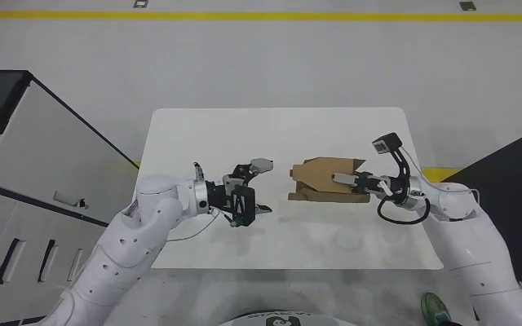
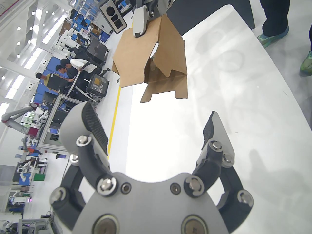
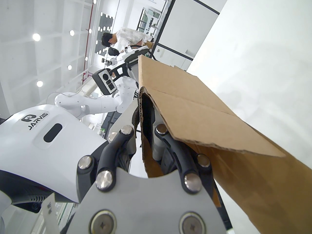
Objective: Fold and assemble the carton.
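Note:
A brown cardboard carton (image 1: 320,179), partly unfolded with its flaps loose, is at the middle right of the white table (image 1: 204,130). My right gripper (image 1: 352,181) is shut on a panel at the carton's right end; in the right wrist view the carton (image 3: 195,113) wall runs between its fingers (image 3: 159,137). My left gripper (image 1: 254,191) hovers open a short way left of the carton, with nothing in it. In the left wrist view its fingertips (image 2: 214,125) face the carton (image 2: 165,64), which stands tilted with the right gripper (image 2: 140,29) clamped on its far end.
The table has bare room on the left, at the back and along the front edge. A dark-framed white cabinet (image 1: 49,163) stands off the table's left side. A yellow floor line (image 1: 261,15) runs behind.

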Tool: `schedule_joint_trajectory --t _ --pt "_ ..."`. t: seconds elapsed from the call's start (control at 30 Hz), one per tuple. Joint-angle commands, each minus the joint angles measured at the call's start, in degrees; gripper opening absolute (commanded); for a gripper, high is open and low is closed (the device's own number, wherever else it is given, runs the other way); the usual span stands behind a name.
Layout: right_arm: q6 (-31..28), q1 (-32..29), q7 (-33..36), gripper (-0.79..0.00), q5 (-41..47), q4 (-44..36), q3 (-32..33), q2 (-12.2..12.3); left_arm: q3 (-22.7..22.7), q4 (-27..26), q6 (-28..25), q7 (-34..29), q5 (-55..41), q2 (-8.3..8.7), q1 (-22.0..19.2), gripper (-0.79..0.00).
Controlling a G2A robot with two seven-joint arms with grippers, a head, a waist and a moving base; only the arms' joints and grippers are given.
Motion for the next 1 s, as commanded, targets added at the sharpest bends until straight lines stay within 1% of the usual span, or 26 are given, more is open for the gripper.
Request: schedule_joint_trajectory --t 0.0,0.07,0.13,0.23,0.47,0.53,0.6,0.63,0.67,0.83,0.9,0.97 --pt "0.12 -0.05 -0.78 -0.785 -0.31 -0.22 0.05 -0.02 0.21 0.4 -0.08 -0.2 -0.88 -0.05 0.31 0.0" --pt "-0.23 -0.41 -1.79 -0.785 -0.82 -1.06 -0.14 -0.11 0.7 1.03 -1.54 -1.73 -3.39 -0.19 0.39 0.0" --pt "-0.76 -0.64 -2.22 -0.785 -0.7 -1.13 -0.14 -0.16 0.35 2.65 -3.66 -4.55 -10.18 -0.51 0.71 0.0" --pt "-2.17 -0.58 -2.0 -0.785 0.29 -1.22 -0.22 -0.28 0.08 3.22 -4.7 -8.98 -18.54 -0.96 0.82 0.0" --pt "-2.56 -0.5 -2.09 -0.785 0.52 -1.08 -0.15 -0.31 0.23 3.1 -4.41 -9.93 -19.2 -1.02 0.91 0.0" --pt "-1.99 -0.81 -3.49 -0.785 -0.4 -1.51 -0.55 -0.41 0.85 2.94 -4.31 -10.16 -21.18 -1.16 1.04 0.0" --pt "-2.04 -0.85 -4.53 -0.785 -1.1 -0.97 -0.94 -0.53 0.88 4.26 -3.92 -10.63 -26.11 -1.4 1.52 0.0" --pt "-2.14 -0.85 -5.16 -0.785 -0.72 -0.73 -1.07 -0.62 0.99 4.08 -4.46 -11.51 -27.16 -1.44 1.19 0.0" --pt "-2.35 -0.85 -5.62 -0.785 -0.26 -0.56 -1.11 -0.69 0.9 3.8 -4.53 -12.77 -26.46 -1.4 0.74 0.0" --pt "-2.35 -0.85 -5.62 -0.785 -0.26 -0.56 -1.11 -0.69 0.9 3.8 -4.53 -12.77 -26.46 -1.4 0.74 0.0" --pt "-1.69 -1.09 -6.85 -0.785 -1.04 -1.35 -1.4 -0.77 1.89 3.7 -5.33 -14.48 -26.36 -1.44 0.89 0.0" --pt "-1.77 -1.17 -7.54 -0.785 -1.39 -1.88 -1.49 -0.85 2.64 3.56 -4.98 -14.45 -28.28 -1.64 0.74 0.0"
